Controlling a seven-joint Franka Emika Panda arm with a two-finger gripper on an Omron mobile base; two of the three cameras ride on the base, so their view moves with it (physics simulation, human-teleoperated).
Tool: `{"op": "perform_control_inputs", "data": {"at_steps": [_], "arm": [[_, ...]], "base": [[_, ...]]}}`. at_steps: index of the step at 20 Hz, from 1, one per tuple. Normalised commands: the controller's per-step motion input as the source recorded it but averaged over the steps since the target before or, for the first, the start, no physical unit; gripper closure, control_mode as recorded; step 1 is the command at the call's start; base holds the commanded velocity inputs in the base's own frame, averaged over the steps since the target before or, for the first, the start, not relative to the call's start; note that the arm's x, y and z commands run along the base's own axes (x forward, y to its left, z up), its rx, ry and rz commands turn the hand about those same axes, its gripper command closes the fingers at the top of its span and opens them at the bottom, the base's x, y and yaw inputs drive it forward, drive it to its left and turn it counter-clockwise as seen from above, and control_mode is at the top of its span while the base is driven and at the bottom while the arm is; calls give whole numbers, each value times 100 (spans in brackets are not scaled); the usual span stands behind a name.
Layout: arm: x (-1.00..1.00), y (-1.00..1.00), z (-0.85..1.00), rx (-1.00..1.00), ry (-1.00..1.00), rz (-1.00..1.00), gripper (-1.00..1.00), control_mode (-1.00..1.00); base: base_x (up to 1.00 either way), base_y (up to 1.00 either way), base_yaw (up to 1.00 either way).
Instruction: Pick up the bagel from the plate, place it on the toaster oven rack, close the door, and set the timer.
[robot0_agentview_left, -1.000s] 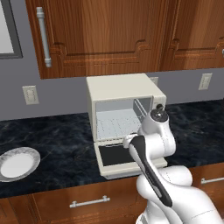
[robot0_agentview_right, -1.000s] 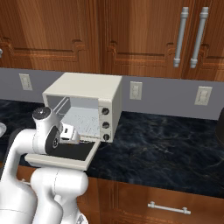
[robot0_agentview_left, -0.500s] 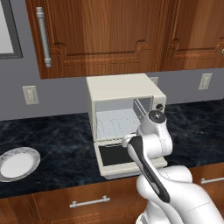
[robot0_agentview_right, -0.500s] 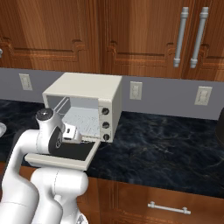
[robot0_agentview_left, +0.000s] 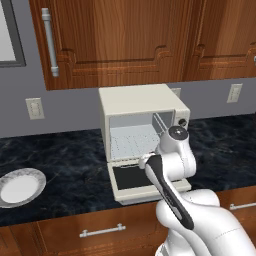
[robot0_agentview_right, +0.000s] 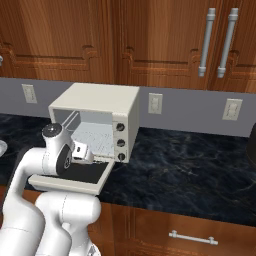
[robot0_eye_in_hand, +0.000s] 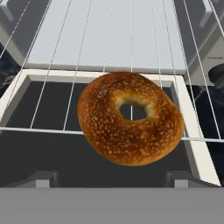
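While the door (robot0_agentview_left: 145, 180) of the toaster oven (robot0_agentview_left: 135, 102) lies dropped flat toward the robot, its dark glass panel facing up, the arm bends over it with the hand aimed at the front of the cavity. Seen from the hand camera, the bagel (robot0_eye_in_hand: 130, 123) lies across the front edge of the toaster oven rack (robot0_eye_in_hand: 105, 48), its near half over the dark glass of the door and its far half over the wire grid; it looks slightly tilted, and I cannot tell whether it rests fully on the wires. From the same camera the claw (robot0_eye_in_hand: 109, 179) shows its two finger tips spread well apart, low on either side of the bagel and not touching it.

From the left base camera, the plate (robot0_agentview_left: 20, 186) sits on the dark marbled tabletop (robot0_agentview_left: 65, 160) well to the left of the oven, with nothing on it. From the right base camera, three round knobs (robot0_agentview_right: 120, 143) run in a column down the oven's right front. Brown wooden cabinets (robot0_agentview_right: 150, 35) with metal handles hang above, and wall outlets (robot0_agentview_right: 155, 103) sit on the grey wall behind the oven.
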Motion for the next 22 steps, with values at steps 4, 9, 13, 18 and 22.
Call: {"op": "perform_control_inputs", "data": {"at_steps": [4,9,13,18,22], "arm": [[0,0,-30,0,0,0,-100,-100],[4,0,-28,0,0,0,-100,-100],[15,0,-33,0,0,0,-100,-100],[18,0,-55,0,0,0,-100,-100],[15,0,-66,0,0,0,-100,-100]], "base": [[0,0,0],[0,0,0],[0,0,0],[0,0,0],[0,0,0]]}}
